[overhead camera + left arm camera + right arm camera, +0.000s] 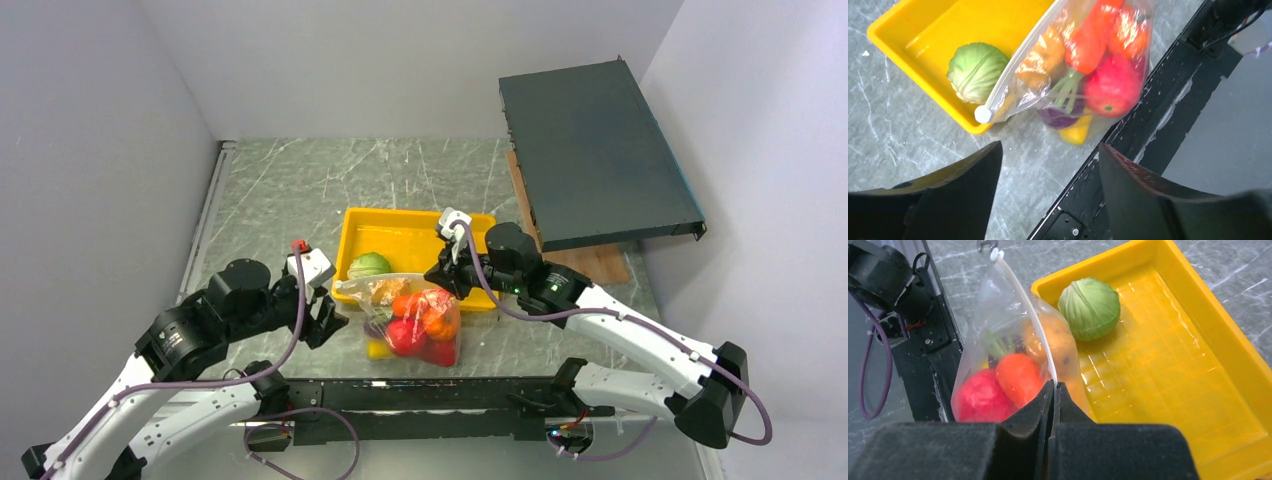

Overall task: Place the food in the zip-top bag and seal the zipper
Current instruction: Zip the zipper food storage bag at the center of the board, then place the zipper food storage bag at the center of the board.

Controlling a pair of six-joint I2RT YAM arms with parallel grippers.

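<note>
— Where is the zip-top bag (415, 318)?
— On the grey surface (280, 190), between the two arms and just far of the black rail (420, 395) at the near edge. Its far edge lies over the near rim of the yellow tray (420, 216).
— What is in it?
— Glossy produce, packed close. There is a red tomato (1110, 85) on the near side, with a purple onion (1055, 116) and a yellow piece (1075, 134) beside it toward the bag's near left corner. Orange and red pieces lie farther in, but I cannot name each of those through the plastic.
— And the green cabbage (1089, 308)?
— Outside the bag. It sits in the tray's near left corner, just beside the zipper (1030, 315).
— How does the zipper run?
— It is a whitish strip along the bag's far edge. A round white end piece (983, 114) at its left end is in the air above the tray's rim. I cannot tell whether the strip is pressed closed along its length.
— The right pincer (1054, 387)?
— Clenched on the zipper toward its right end. The strip runs straight in between the two closed fingers.
— The left pincer (1048, 150)?
— Released, its fingers spread wide with nothing between them. It hangs above the surface to the left of the bag, near the white end piece but apart from it.
</note>
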